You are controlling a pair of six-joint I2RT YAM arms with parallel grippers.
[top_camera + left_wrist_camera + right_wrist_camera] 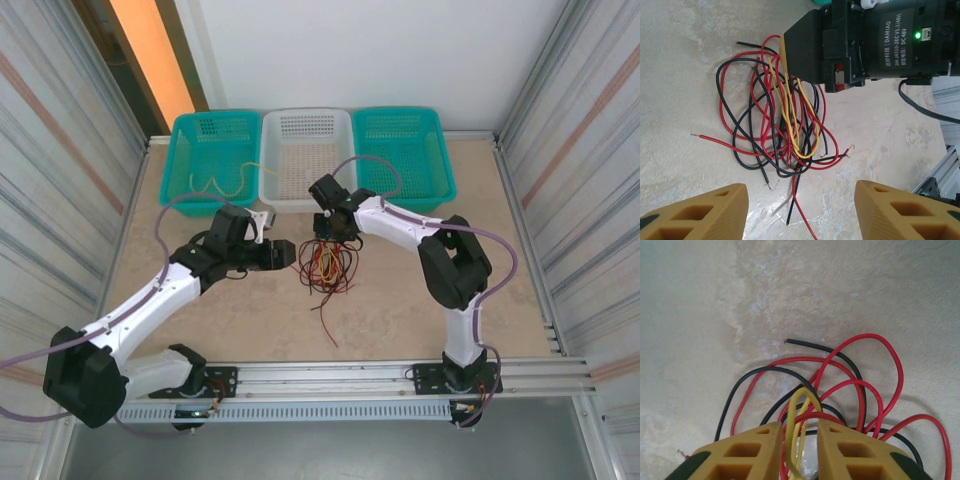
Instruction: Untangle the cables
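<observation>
1. Yellow plastic fingers (750, 452) of right gripper (799, 437): clenching yellow wire loop (801, 389).
2. Released: left gripper (800, 192), at 9 o'clock from tangled red, yellow, black cables (790, 145) on beige tabletop (680, 60).
3. Probably freeing yellow; next: pin tangle, pull gently.
</observation>
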